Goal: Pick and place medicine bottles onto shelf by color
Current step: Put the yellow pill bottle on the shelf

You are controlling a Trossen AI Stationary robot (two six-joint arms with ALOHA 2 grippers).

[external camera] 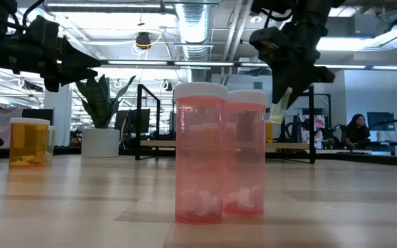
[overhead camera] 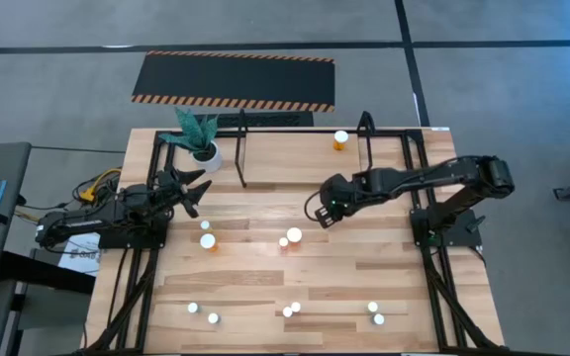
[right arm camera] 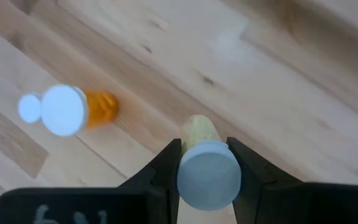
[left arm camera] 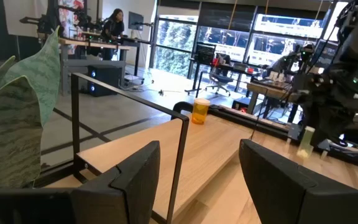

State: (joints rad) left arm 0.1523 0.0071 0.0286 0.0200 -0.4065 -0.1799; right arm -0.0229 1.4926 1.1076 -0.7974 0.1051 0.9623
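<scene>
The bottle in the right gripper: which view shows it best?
The right wrist view: the pale greenish bottle sits white cap up between the right gripper fingers, shut on it. The low view shows its body hanging below the gripper, the left wrist view shows it small, and the high view hides it.

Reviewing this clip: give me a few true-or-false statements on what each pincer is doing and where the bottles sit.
1. The right pincer is shut on a pale greenish bottle. True.
2. The left pincer holds an orange bottle. False: its fingers are apart and empty, near the potted plant.
3. One orange bottle already stands within the shelf. True.
4. The two pink bottles in the low view lie on their sides. False: both stand upright, close together.
</scene>
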